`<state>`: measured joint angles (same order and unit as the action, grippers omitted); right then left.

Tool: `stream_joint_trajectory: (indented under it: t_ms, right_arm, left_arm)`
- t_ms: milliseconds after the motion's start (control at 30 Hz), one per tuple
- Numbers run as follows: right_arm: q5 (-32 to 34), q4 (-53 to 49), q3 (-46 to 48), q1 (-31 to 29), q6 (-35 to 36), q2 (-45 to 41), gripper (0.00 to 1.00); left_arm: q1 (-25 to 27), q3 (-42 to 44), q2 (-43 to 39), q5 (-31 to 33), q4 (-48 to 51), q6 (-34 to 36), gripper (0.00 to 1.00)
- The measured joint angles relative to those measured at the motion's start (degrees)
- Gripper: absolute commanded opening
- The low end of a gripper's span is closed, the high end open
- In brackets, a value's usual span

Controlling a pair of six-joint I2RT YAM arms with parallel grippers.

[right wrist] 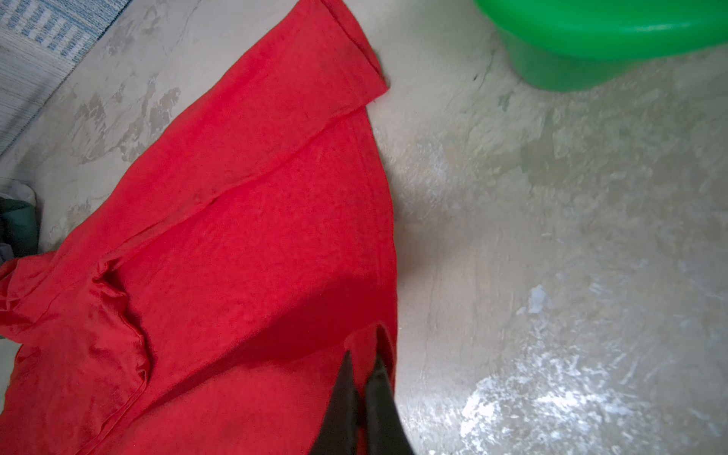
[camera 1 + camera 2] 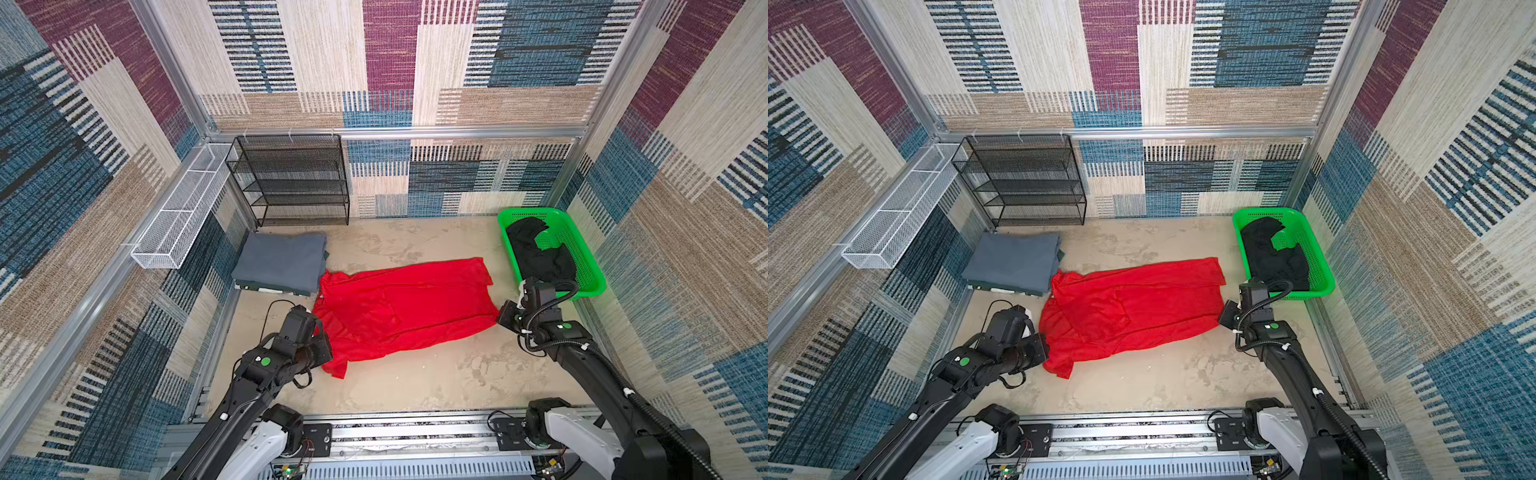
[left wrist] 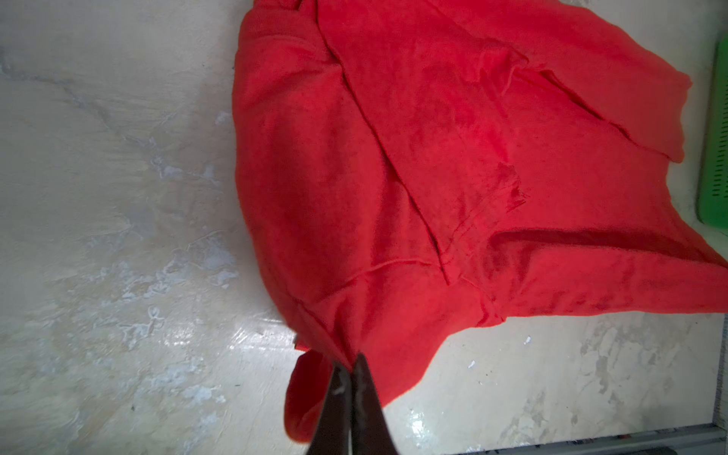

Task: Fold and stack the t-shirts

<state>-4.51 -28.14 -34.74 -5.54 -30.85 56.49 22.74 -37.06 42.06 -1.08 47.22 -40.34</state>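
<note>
The red t-shirt [image 2: 405,305] [image 2: 1133,307] lies partly folded across the middle of the table, seen in both top views. My left gripper [image 3: 351,364] is shut on a bunched edge of the red t-shirt [image 3: 394,177] at its left end. My right gripper [image 1: 364,358] is shut on the red t-shirt [image 1: 236,236] at its right edge. The grey t-shirt [image 2: 280,262] [image 2: 1013,262] sits folded at the back left on other folded cloth. The black t-shirt [image 2: 540,255] [image 2: 1277,257] lies crumpled in the green basket [image 2: 590,266] [image 2: 1323,266].
A black mesh shelf rack [image 2: 293,180] stands at the back wall. A white wire tray [image 2: 178,220] hangs on the left wall. The green basket [image 1: 598,35] is close beside my right arm. The rail [image 2: 395,436] runs along the table's front edge.
</note>
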Motion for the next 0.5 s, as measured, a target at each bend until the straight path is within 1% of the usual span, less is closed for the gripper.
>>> stream_joint_trajectory:
  t_ms: [267,367,500]
  right_arm:
    - [-0.52,2.64,0.55,0.00,-0.11,5.68,0.00]
    - [-0.28,3.21,0.04,0.00,0.20,7.91,0.00]
    - [2.01,4.55,-1.81,-0.02,1.27,11.06,0.00]
  left_arm:
    - [-1.64,0.74,4.04,-2.56,-4.37,-0.02,0.00]
    - [-3.19,0.70,6.32,-3.91,-5.99,0.00,0.00]
    - [-6.23,0.42,8.85,-5.68,-8.22,0.22,0.00]
